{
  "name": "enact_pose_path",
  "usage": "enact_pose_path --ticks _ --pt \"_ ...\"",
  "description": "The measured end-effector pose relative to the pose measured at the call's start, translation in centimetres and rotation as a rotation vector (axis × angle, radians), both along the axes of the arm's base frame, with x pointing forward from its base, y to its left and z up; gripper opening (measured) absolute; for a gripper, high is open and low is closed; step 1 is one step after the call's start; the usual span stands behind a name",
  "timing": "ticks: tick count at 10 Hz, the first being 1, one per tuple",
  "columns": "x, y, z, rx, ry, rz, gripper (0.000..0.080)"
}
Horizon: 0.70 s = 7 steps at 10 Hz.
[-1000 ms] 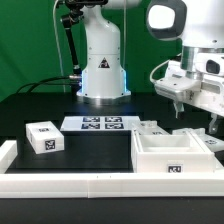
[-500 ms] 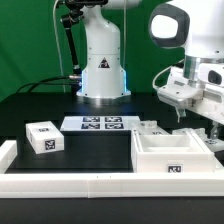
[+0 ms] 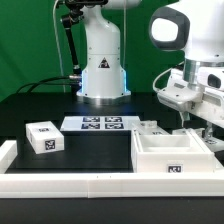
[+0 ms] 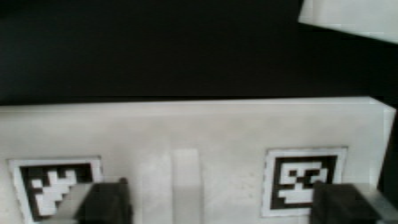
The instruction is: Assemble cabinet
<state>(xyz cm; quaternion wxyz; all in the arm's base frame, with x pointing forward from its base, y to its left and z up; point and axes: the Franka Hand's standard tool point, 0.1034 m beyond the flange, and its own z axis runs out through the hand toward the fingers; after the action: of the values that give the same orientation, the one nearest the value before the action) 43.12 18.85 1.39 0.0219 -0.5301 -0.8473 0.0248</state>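
Gripper [image 3: 200,124] has dropped toward a tagged white panel [image 4: 196,130].
It hangs behind the cabinet frame [image 3: 175,160]; it is open and empty.

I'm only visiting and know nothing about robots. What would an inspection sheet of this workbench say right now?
Surface: black table, edged by a white border rail; marker board lying flat.
Job's things: open white cabinet frame at the exterior view's right; small tagged drawer block at its left; panel with two tags beneath the wrist camera.
Clutter: nothing seen.
Grippers: tool low over the parts at the exterior view's right; open.
Cables: black cable beside the robot base.
Surroundings: green backdrop.
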Motion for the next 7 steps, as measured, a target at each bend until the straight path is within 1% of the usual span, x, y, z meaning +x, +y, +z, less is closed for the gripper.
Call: enact_pose_path --ticks 1,2,3,4,7 --pt "-0.01 -0.04 -0.01 0.0 0.0 -0.001 0.0362" --pt "-0.01 -0.13 -0.04 -0.001 0.001 -0.002 0.0362" --pt "0.02 -0.27 -0.05 -0.001 0.001 -0.005 0.0184" --pt "0.15 -0.33 0.02 0.0 -0.001 -0.007 0.0068" --pt "0.21 -0.37 0.12 -0.002 -0.002 -0.01 0.0067"
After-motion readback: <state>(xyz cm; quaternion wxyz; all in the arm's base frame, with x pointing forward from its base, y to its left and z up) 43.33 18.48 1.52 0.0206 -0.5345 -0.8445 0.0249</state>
